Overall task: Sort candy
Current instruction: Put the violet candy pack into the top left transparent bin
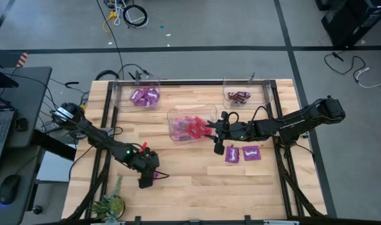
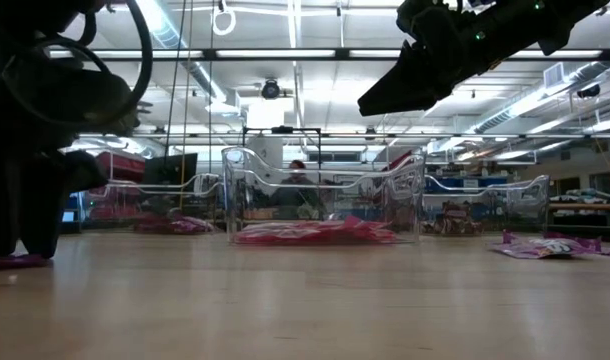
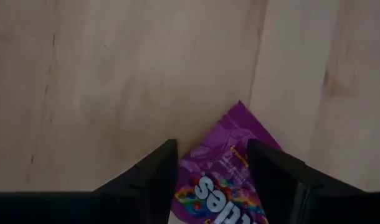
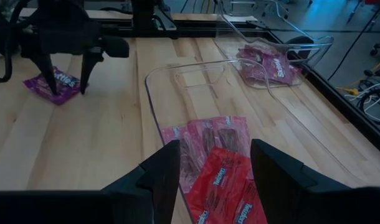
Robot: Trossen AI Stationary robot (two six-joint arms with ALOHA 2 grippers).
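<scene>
My left gripper [image 1: 148,179] is low at the table's near left, open, pointing down over a purple candy packet [image 3: 222,180] that lies flat on the wood; one finger stands on each side of its middle. My right gripper [image 1: 207,130] is open, raised above the middle clear bin [image 1: 178,115] and touching nothing. Several red packets [image 4: 218,168] lie in that bin below its fingers. Two more purple packets [image 1: 242,153] lie on the table near the right arm. The far left bin [image 1: 143,97] holds purple packets, and the far right bin [image 1: 243,95] holds dark brown ones. My left gripper comes from above, pointing down, with its fingers [image 3: 160,171] astride the purple packet's middle [image 3: 215,158]. I cannot tell whether the fingertips touch it. The packet lies flat on the table, one corner [image 3: 241,107] sticking out beyond the fingers.
A dark frame rail [image 1: 197,82] runs along the table's far edge behind the bins. A small green plant [image 1: 109,204] stands at the near left corner. Bare wood lies between the two arms and along the near edge. A desk with a laptop [image 1: 0,125] stands left of the table.
</scene>
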